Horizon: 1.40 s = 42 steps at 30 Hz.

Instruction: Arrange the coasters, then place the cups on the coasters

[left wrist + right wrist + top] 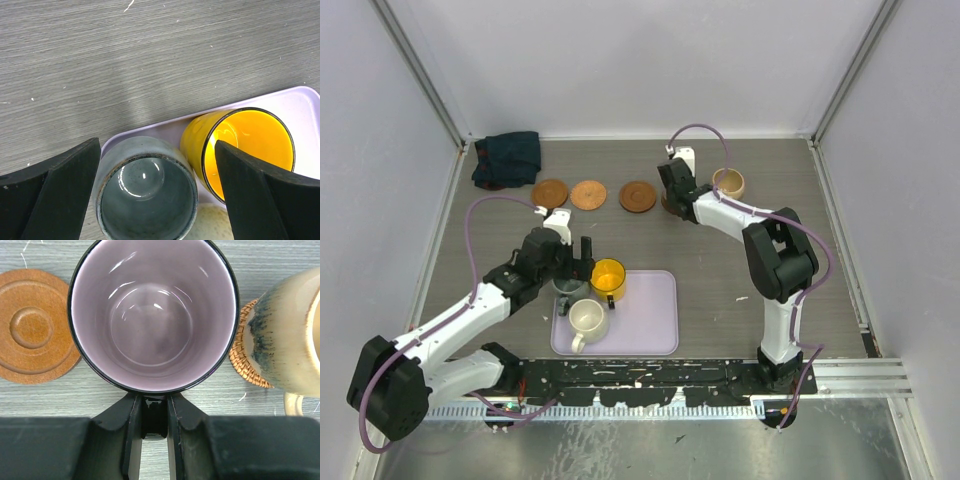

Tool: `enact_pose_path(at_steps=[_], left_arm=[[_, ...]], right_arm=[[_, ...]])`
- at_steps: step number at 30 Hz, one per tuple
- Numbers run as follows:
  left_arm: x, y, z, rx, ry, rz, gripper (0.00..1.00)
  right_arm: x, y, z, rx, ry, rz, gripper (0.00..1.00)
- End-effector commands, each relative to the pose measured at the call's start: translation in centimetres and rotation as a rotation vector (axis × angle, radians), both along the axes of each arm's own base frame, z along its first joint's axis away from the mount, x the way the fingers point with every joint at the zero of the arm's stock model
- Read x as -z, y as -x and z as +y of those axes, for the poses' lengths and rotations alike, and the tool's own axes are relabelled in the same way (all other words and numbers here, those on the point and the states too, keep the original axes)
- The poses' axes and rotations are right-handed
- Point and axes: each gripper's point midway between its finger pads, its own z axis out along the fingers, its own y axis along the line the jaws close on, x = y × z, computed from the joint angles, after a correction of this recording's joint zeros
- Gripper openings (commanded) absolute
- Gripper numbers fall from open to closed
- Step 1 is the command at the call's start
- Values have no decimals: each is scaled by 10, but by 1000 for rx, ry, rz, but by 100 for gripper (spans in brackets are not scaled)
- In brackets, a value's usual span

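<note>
Where right hand (152, 407) pinches its handle, mauve cup (152, 315): upright, axis vertical, handle toward frame bottom.
Site: between coaster (32, 325), frame left, and tan cup (287, 330), frame right.
Left hand (156, 150): spread astride grey-green cup (145, 200) on tray (165, 127).

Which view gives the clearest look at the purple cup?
Right wrist: the purple cup fills the frame, rim and inside visible, its handle pinched in the right claw. In the top view that claw and its wrist cover the cup almost entirely. The left wrist view does not show it.
</note>
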Motion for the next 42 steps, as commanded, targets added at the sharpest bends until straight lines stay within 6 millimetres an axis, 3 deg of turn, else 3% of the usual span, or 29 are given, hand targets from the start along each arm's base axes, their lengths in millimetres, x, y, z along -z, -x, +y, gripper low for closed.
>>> enact_pose_path(at_steps=[1, 22, 36, 42], left_arm=[[-30, -16, -10, 2, 57, -89, 98], [-34, -12, -8, -2, 65, -91, 98], [-37, -8, -6, -2, 69, -91, 98], [-37, -7, -5, -1, 67, -90, 98]], right_arm=[[-35, -22, 3, 19, -56, -134, 1], [-22, -9, -5, 30, -63, -96, 1], [-34, -5, -6, 41, -81, -99, 1], [-37, -2, -6, 40, -88, -93, 23]])
